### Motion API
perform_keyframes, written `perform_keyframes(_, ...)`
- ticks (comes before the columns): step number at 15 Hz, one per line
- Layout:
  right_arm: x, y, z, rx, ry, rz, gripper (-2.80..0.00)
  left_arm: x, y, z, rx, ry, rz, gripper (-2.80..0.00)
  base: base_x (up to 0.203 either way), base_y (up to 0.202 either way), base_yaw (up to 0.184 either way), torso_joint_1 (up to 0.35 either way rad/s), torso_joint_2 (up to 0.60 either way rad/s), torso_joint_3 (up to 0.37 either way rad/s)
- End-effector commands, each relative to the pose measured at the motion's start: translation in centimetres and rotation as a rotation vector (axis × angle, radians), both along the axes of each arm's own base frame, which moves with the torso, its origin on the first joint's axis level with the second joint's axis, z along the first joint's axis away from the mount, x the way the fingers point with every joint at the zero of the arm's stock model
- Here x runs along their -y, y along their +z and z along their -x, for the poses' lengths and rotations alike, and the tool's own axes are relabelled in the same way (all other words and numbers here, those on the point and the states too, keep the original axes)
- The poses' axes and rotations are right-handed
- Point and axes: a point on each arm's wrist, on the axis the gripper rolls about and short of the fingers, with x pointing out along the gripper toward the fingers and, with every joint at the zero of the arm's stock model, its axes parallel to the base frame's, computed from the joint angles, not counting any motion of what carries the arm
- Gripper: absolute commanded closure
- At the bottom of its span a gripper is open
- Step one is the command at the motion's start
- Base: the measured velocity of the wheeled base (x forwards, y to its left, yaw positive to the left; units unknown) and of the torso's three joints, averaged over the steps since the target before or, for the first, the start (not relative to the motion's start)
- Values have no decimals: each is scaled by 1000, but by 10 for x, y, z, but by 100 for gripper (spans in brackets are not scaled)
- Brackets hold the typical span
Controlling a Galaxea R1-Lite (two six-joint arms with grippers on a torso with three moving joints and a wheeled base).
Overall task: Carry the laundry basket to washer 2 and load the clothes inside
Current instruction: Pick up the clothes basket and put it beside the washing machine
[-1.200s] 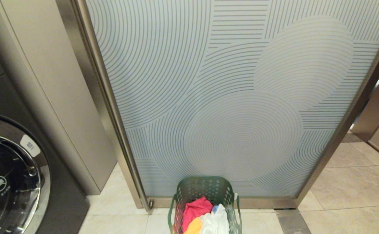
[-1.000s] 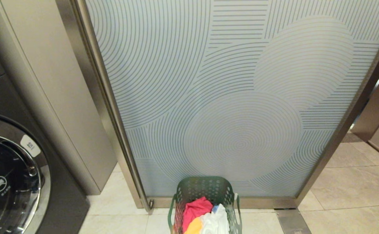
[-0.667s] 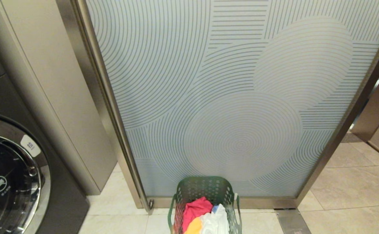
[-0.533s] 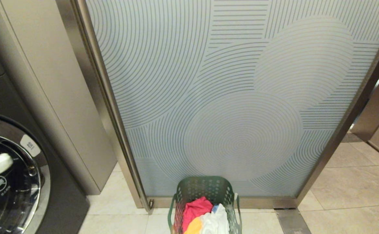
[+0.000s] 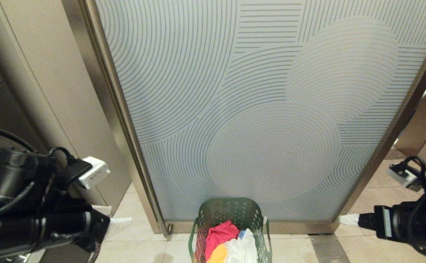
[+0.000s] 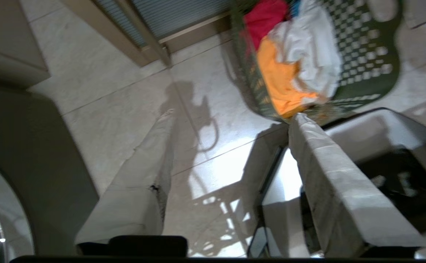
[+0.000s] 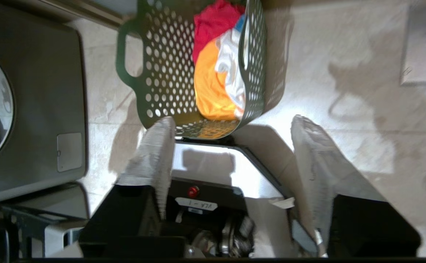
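Note:
The dark-green perforated laundry basket (image 5: 231, 210) stands on the tiled floor against a glass panel, low in the middle of the head view. The clothes (image 5: 218, 233) lie inside it: red-pink, yellow-orange (image 7: 209, 84) and white. My left gripper (image 5: 114, 215) hovers to the basket's left, open and empty, and its wrist view shows the basket (image 6: 362, 65) just beyond the fingertips. My right gripper (image 5: 346, 219) hovers to the basket's right, open and empty, well apart from the basket (image 7: 161, 73). A dark grey washer (image 5: 1, 106) stands at the far left. Its number is hidden, so I cannot tell whether it is washer 2.
A frosted glass partition (image 5: 264, 109) with curved line patterns in a metal frame (image 5: 125, 128) fills the space ahead. A beige cabinet panel (image 5: 63, 91) separates it from the washer. A metal floor plate (image 5: 327, 248) lies right of the basket. My own base (image 7: 205, 160) sits on the near side of the basket.
Both arms have swung down into the head view, one on each side of the basket, and the left one now covers the washer door. The basket has not moved.

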Motion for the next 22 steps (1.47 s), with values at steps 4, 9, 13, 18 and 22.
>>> perform_keyframes(4,-21,-98,-63,-254,-22,17,-280,44,-77,-54,-85,27,-190,-280,0,0,0,0,0,0)
perform_keyframes(9,-25,-152,-95,-270,-35,21,-280,79,-109,-76,-89,-1,-266,-280,0,0,0,0,0,0)
perform_keyframes(13,-22,-168,-109,-205,-48,6,-280,93,-128,-86,-119,-21,-285,-280,0,0,0,0,0,0)
perform_keyframes(18,-25,-163,-119,-166,-45,-2,-280,118,-151,-89,-156,-43,-283,-280,0,0,0,0,0,0)
perform_keyframes(22,-27,-143,-121,-101,-45,-19,-280,152,-175,-88,-176,-68,-280,-280,0,0,0,0,0,0)
